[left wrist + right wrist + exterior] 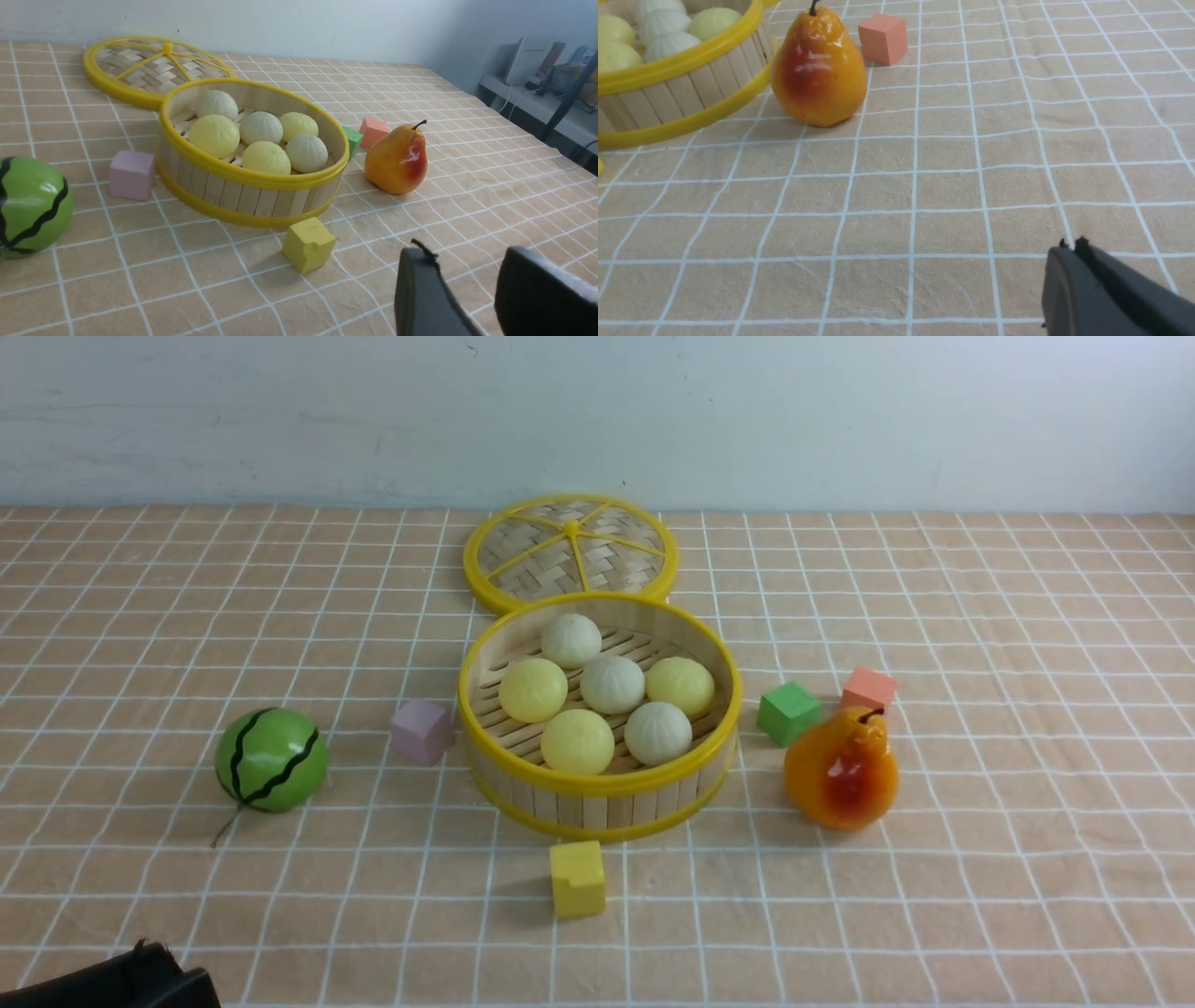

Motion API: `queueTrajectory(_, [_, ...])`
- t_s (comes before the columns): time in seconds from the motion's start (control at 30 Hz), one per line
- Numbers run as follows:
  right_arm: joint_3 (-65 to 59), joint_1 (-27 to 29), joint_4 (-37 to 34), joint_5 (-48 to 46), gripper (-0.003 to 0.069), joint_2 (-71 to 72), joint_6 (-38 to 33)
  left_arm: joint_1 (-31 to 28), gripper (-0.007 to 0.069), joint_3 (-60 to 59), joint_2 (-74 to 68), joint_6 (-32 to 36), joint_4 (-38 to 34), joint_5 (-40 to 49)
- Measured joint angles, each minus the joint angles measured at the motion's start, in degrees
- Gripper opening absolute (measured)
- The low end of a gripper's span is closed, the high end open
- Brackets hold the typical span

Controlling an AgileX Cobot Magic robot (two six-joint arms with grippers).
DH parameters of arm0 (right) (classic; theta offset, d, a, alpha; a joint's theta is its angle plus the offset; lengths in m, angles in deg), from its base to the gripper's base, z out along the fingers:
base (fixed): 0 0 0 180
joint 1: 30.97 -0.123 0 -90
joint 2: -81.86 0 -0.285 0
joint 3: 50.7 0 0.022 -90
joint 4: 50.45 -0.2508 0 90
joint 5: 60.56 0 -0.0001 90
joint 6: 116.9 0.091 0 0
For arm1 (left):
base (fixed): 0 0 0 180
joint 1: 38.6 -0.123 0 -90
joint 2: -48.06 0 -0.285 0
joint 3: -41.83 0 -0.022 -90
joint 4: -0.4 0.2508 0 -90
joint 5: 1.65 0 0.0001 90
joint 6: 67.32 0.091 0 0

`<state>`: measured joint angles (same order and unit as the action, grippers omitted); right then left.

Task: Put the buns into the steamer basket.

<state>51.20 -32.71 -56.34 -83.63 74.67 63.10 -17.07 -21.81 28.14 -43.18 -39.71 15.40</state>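
The round bamboo steamer basket (pixel 597 798) with yellow rims stands in the middle of the table. Several buns lie inside it: three pale yellow ones (pixel 533 690) and three off-white pleated ones (pixel 612 684). They also show in the left wrist view (pixel 214 136) within the basket (pixel 252 198). My left gripper (pixel 467 266) is open and empty, raised near the table's front left edge (pixel 140 975). My right gripper (pixel 1071 249) is shut and empty, above bare cloth, away from the basket (pixel 677 88); it does not show in the front view.
The flat woven lid (pixel 570 553) lies behind the basket. A green striped watermelon ball (pixel 271 759) is at the left, a glossy orange pear (pixel 841 768) at the right. Cubes stand around the basket: pink-purple (pixel 422 731), yellow (pixel 577 878), green (pixel 789 712), salmon (pixel 868 689).
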Motion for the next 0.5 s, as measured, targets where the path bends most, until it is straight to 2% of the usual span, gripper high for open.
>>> queueTrajectory(0.5, [0.0, 0.0, 0.0, 0.1, -0.0001, 0.0, 0.0, 0.0, 0.0234, -0.2, 0.0, 0.3, 0.5, -1.6])
